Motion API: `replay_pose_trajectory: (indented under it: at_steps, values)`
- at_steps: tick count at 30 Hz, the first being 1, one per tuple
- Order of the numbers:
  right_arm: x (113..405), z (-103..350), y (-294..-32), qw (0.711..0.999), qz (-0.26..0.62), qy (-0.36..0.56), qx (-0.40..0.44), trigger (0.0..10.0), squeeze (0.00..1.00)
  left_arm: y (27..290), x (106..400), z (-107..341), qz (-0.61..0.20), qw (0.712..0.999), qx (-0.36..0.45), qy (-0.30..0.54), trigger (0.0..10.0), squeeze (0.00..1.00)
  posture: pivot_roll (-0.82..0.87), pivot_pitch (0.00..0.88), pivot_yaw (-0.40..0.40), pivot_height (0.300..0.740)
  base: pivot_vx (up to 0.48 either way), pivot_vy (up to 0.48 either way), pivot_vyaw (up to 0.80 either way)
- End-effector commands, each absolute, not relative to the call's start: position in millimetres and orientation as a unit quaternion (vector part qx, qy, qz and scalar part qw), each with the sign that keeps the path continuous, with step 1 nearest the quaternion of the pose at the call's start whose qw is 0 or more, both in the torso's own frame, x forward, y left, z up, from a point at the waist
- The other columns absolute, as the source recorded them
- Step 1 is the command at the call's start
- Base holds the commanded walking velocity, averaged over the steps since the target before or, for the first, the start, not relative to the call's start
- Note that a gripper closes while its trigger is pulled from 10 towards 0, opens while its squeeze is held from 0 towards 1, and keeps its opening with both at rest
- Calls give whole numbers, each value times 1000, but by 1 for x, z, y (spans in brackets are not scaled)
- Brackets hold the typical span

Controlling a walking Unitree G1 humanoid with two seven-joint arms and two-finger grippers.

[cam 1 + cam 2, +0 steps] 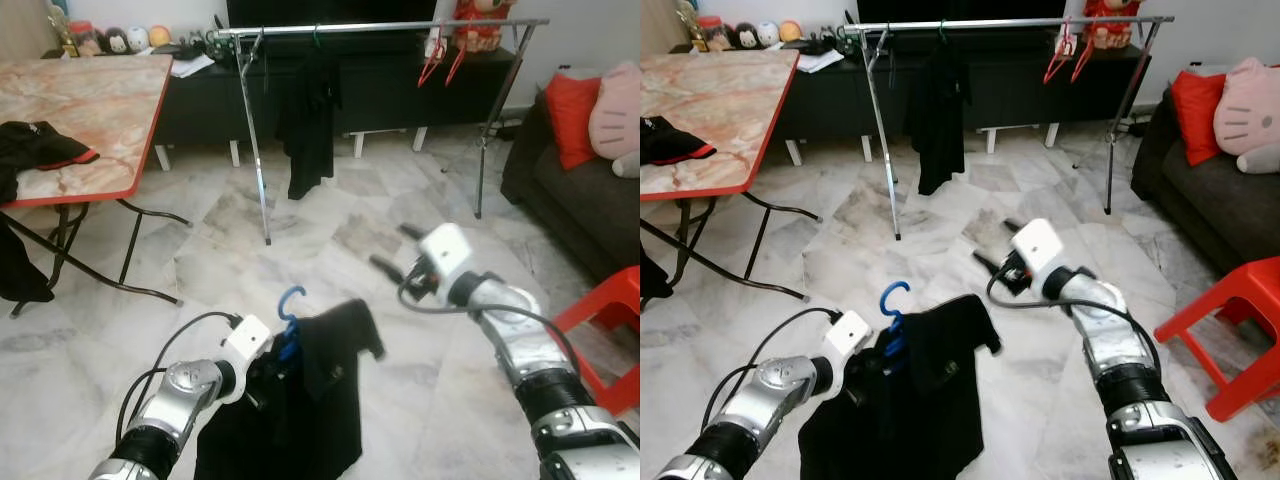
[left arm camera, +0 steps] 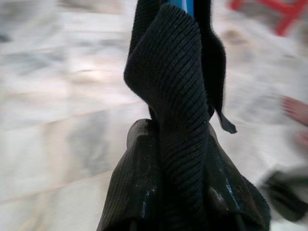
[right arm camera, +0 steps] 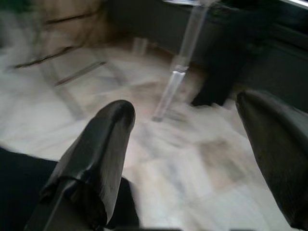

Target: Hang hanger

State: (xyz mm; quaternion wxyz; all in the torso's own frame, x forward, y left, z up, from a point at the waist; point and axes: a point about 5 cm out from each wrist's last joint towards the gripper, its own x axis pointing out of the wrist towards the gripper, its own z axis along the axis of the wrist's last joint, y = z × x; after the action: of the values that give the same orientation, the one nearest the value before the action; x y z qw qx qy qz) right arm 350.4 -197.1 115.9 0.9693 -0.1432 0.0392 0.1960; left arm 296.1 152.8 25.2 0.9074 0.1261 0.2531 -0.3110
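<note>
Blue hanger [image 1: 290, 305] with a black garment [image 1: 300, 400] draped on it, low in front of the robot above the marble floor [image 1: 330, 240]. Only the hook and a bit of blue neck show; the rest is under ribbed black cloth, which hangs in a bunched, uneven mass, one corner sticking out toward the robot's right. Left gripper [image 2: 180, 192] is clenched on the garment and hanger at the neck; in the left wrist view both fingers [image 2: 139, 192] press into a fold of the cloth, with a blue strip above. Right gripper [image 1: 392, 250] is released, fingers spread wide, held free in the air just right of the garment, touching nothing; its fingers [image 3: 96, 159] stand well apart over the floor.

Rack [image 1: 380, 28] stands well ahead, a silver rail on angled legs. One black garment [image 1: 308, 120] hangs from it near its left end, two red hangers [image 1: 440, 62] near its right end. Table [image 1: 90, 110] with red edge at left, black cloth [image 1: 40, 145] on it. Dark sofa [image 1: 570, 200] with red cushion [image 1: 572, 115] at right, red stool [image 1: 605, 320] near the right arm.

No readable writing or labels anywhere.
</note>
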Motion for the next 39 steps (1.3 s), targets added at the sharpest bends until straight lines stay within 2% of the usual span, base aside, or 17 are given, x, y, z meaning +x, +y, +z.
replay_pose_trajectory:
  at_steps: [1,2,5,7,8,9,12,17,20,25,39]
  values:
    - [342,91,-215,985,109,85,-102,10000,0,158,306,35,-277,924,142,223,10000,0,-80,0,-45,740,0,0,0]
    - [337,79,-222,990,68,110,-49,10000,0,159,308,36,-266,930,136,215,10000,0,-80,0,-45,740,0,0,0]
    - [312,38,-239,979,-12,200,-36,10000,0,160,314,41,-227,944,148,189,10000,0,-75,0,-40,740,0,0,0]
    - [306,28,-239,975,-26,219,-14,10000,0,161,315,43,-213,950,142,180,10000,0,-76,0,-37,740,0,0,0]
    - [290,8,-238,964,-64,253,40,10000,0,163,319,48,-182,962,128,161,10000,0,-78,0,-33,740,0,0,0]
    - [286,2,-238,960,-78,263,52,10000,0,164,320,49,-173,964,125,155,10000,0,-79,0,-30,740,0,0,0]
    - [262,-24,-232,943,-84,322,23,10000,0,168,318,49,-137,972,124,142,10000,0,-92,0,-9,740,0,0,0]
    - [233,-48,-226,920,-98,379,27,10000,0,166,312,48,-121,978,112,126,10000,0,-95,0,-9,740,0,0,0]
    - [203,-69,-222,893,-133,424,76,10000,0,164,309,51,-103,984,93,113,10000,0,-86,0,-19,740,0,0,0]
    - [178,-82,-218,880,-136,451,62,10000,0,162,303,45,-91,987,60,122,10000,0,-100,0,-17,740,0,0,0]
    - [161,-89,-217,871,-122,473,56,10000,0,161,298,46,-95,988,43,116,10000,0,-123,0,-13,740,59,0,0]
